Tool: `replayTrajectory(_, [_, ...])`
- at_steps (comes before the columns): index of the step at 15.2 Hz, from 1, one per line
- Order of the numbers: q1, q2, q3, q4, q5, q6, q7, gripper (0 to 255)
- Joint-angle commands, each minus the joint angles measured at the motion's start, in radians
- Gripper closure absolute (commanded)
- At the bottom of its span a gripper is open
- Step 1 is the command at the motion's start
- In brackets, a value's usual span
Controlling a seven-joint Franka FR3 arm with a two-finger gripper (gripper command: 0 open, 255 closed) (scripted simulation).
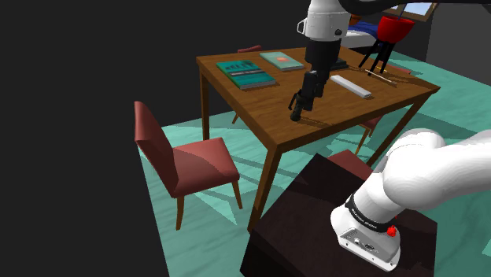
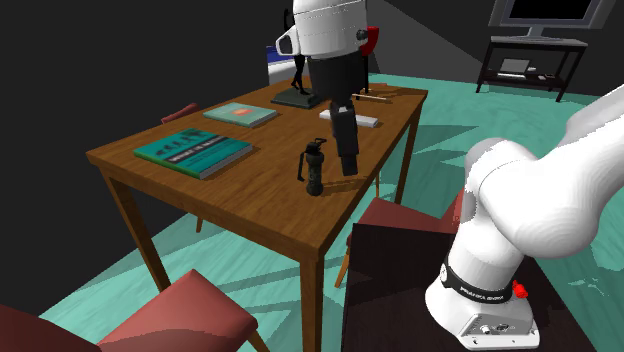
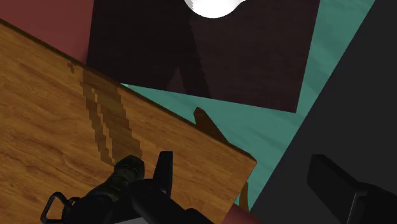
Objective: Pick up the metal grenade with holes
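With the fingers (image 3: 164,175) spread and nothing clasped, the grenade (image 2: 314,170), standing upright close to the edge of the tabletop (image 2: 255,185) just outside one finger, could be knocked over or pushed off if brushed.

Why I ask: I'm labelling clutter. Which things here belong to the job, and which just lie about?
Job: dark grenade, standing on the wooden table; open pincer beside it.
Lying about: large teal book; smaller teal book; white bar; red chair; television.
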Motion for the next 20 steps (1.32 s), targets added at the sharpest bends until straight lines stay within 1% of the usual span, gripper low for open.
replayTrajectory(1, [0.000, 0.000, 0.000, 0.000, 0.000, 0.000, 0.000, 0])
replayTrajectory(6, [-0.041, 0.066, -0.065, 0.009, -0.097, 0.119, -0.095, 0])
replayTrajectory(11, [-0.077, 0.152, -0.128, 0.045, -0.174, 0.239, -0.180, 0])
replayTrajectory(18, [-0.078, 0.161, -0.133, -0.042, -0.180, 0.335, -0.171, 0])
replayTrajectory(20, [-0.078, 0.162, -0.133, -0.049, -0.181, 0.343, -0.170, 0])
